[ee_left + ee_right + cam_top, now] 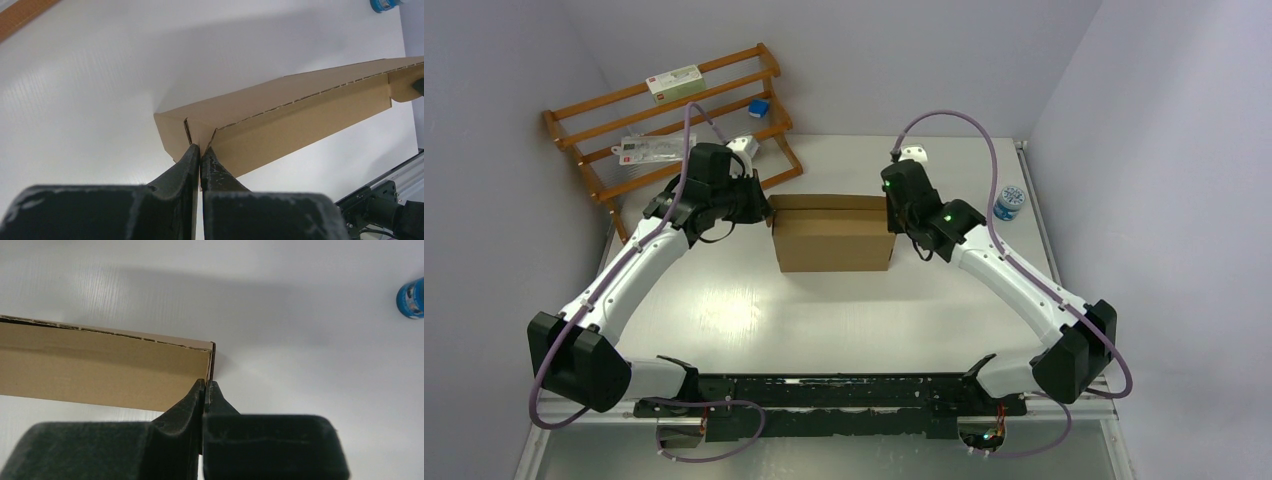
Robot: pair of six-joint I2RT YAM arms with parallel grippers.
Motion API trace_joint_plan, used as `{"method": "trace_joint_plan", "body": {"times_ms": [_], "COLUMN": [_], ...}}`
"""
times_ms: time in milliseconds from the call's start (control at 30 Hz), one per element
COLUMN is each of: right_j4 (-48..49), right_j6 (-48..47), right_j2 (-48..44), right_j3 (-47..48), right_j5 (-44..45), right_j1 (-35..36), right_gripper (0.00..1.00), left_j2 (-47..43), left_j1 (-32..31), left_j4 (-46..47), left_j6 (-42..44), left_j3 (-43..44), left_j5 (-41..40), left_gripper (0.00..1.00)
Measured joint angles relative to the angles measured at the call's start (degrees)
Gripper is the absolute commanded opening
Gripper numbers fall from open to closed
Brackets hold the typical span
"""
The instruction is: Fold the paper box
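The left tool (201, 149) and right tool (206, 385) each pinch one end of the box (834, 240); better to move both evenly, or it twists

White arms (629, 275), black joints (574, 350), lilac cables (944, 112), matte-black left claw (200, 149) and right claw (205, 385).

Robotics lab bench cell. White desk (844, 310) enclosed by bare pale walls (874, 60); two cabled robot arms, left arm (639, 265) and right arm (1014, 275), bolted to a black rail (824, 387) at its near edge. Wooden rack (584, 135) of small boxed items at the back left corner
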Motion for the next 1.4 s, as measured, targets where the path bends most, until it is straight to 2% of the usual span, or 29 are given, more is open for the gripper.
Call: {"method": "trace_joint_plan", "body": {"times_ms": [1400], "right_j4": [-2.5], "right_j6": [-5.8], "right_j2": [4.4], "right_j3": [4.9], "right_j5": [-1.7], "right_j1": [0.6], "right_gripper": [0.00], "left_j2": [0.4], "left_j1": [-0.3], "left_j4": [-1.2], "left_j6": [1.9], "left_j3": [1.0], "left_j5": [-4.7], "left_gripper": [0.07]}}
